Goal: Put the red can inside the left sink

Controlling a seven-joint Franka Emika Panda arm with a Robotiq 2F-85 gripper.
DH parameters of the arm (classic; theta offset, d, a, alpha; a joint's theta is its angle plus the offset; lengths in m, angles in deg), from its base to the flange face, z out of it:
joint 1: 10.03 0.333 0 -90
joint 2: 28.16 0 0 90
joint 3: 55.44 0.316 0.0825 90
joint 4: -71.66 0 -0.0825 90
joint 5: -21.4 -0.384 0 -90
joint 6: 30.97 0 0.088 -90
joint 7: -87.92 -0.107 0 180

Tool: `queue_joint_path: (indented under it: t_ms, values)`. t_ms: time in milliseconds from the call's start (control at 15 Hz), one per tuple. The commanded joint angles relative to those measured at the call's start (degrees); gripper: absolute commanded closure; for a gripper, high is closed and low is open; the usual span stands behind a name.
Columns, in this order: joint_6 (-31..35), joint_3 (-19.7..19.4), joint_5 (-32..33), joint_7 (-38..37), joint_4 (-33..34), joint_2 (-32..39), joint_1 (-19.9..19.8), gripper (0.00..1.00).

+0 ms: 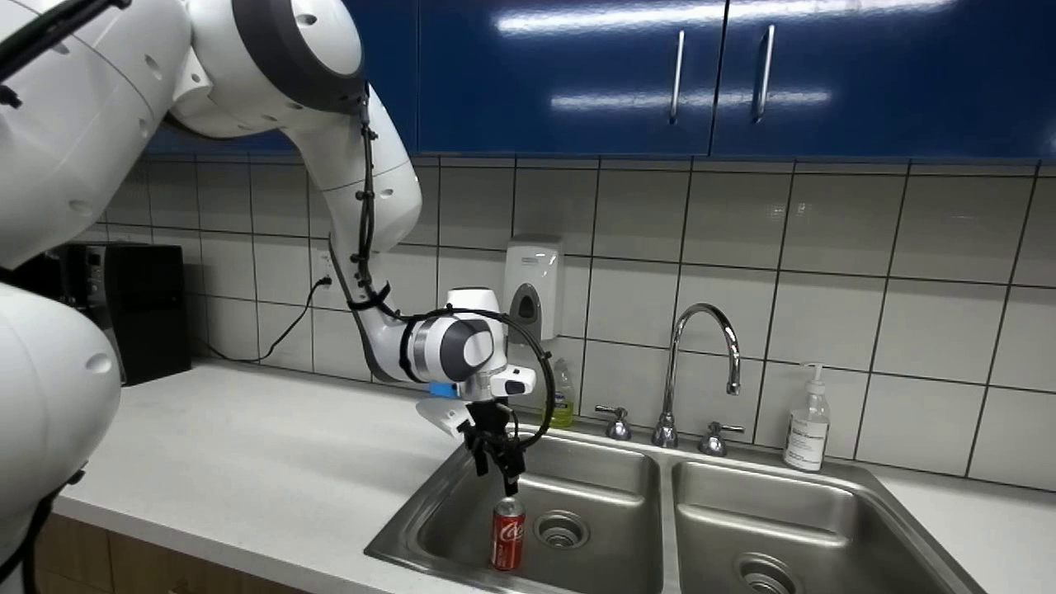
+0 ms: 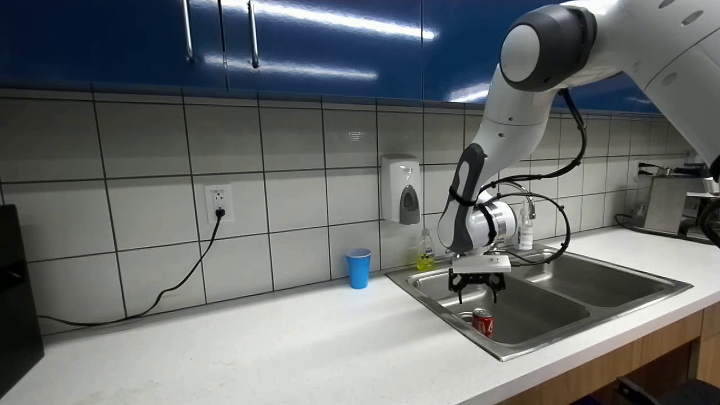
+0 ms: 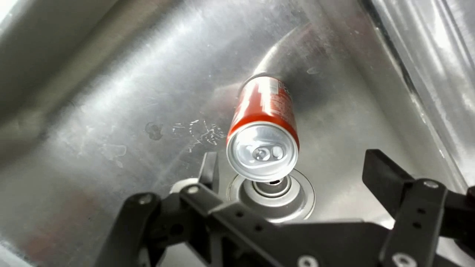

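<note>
The red can (image 1: 508, 535) stands upright on the floor of the left sink (image 1: 615, 516), beside its round drain (image 1: 562, 529). In an exterior view only the upper part of the red can (image 2: 482, 322) shows above the near rim of the left sink (image 2: 540, 320). In the wrist view the silvery top of the red can (image 3: 263, 150) faces the camera, with the drain (image 3: 285, 207) partly behind it. My gripper (image 1: 496, 481) is above the can, apart from it. The gripper (image 3: 291, 157) is open, its fingers wide apart with nothing between them.
The right basin (image 1: 792, 528) adjoins the left sink. The faucet (image 1: 701, 313) and its handles stand at the back. A green-yellow soap bottle (image 2: 426, 253) and a blue cup (image 2: 358, 269) are near the wall. A pump bottle (image 1: 808, 429) stands behind the right basin.
</note>
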State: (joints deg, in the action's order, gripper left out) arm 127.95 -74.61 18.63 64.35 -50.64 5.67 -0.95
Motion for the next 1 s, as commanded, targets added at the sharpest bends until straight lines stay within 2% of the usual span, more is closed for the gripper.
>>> queue_joint_path:
  t_ms: [0,133,333,600,933]
  values:
    - [-3.11,-2.75,4.57,-3.24,-4.1,-6.06,2.84,0.0]
    - [-2.74,-1.63,6.16,-1.4,-5.42,-8.38,2.16,0.0]
    - [1.37,3.6,6.36,5.75,-8.93,-12.67,-1.35,0.0]
    - [0.51,9.02,5.51,13.3,-12.34,-17.18,-3.77,0.0]
    - [-2.27,10.56,7.03,13.68,-17.16,-21.61,-3.47,0.0]
